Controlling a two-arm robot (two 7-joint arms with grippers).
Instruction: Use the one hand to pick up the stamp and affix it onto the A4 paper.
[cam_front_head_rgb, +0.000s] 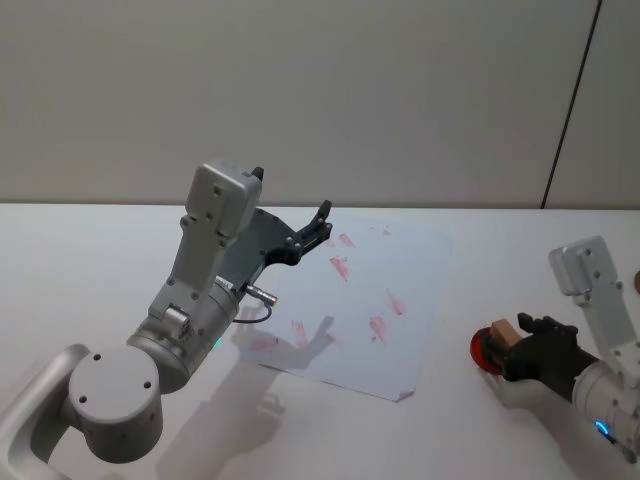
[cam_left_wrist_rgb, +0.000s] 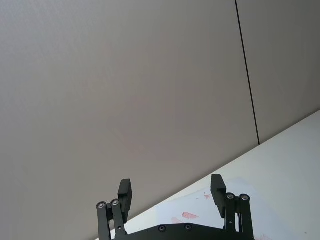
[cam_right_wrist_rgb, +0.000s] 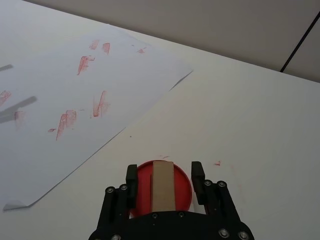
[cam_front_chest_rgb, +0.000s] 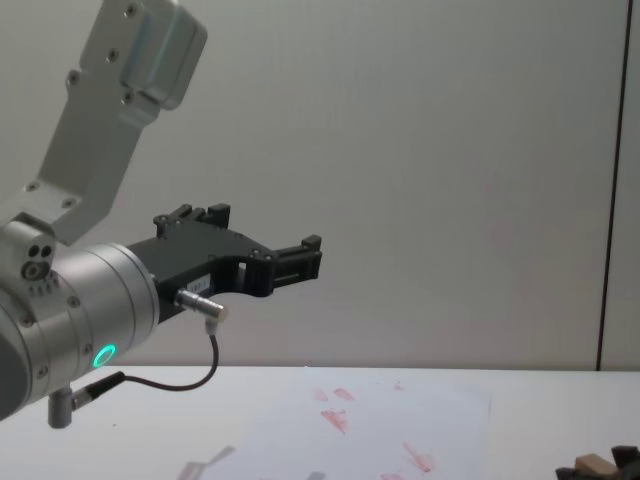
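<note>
In the head view, the right gripper (cam_front_head_rgb: 527, 345) sits at the lower right of the frame, its black fingers around the stamp (cam_front_head_rgb: 503, 333), which stands on a red ink pad (cam_front_head_rgb: 483, 349) on the white table (cam_front_head_rgb: 80, 260). The A4 paper (cam_front_head_rgb: 400, 290) lies in the middle of the frame, well apart from the pad, already marked with red smudges. The left gripper (cam_front_head_rgb: 318, 226) hangs raised over the paper's upper left part, idle.

In the left wrist view, the left gripper (cam_left_wrist_rgb: 171, 194) stands wide open and empty, pointing toward the wall, with a corner of the paper (cam_left_wrist_rgb: 200, 207) below it.

In the right wrist view, the stamp (cam_right_wrist_rgb: 163, 185) stands upright on the ink pad (cam_right_wrist_rgb: 182, 185) at the bottom centre, between the two fingers (cam_right_wrist_rgb: 198, 175). The jaws flank the block with thin gaps showing, so I judge they are not yet clamped. If they close off-centre, the block could tilt or slip during the lift. The paper (cam_right_wrist_rgb: 60, 90) fills the upper left.

In the chest view, the stamp (cam_front_chest_rgb: 594, 463) peeks in at the lower right corner, the left gripper (cam_front_chest_rgb: 300, 258) hovers high at centre left over the paper (cam_front_chest_rgb: 440, 420). Its raised arm could obstruct the carry toward the sheet.
</note>
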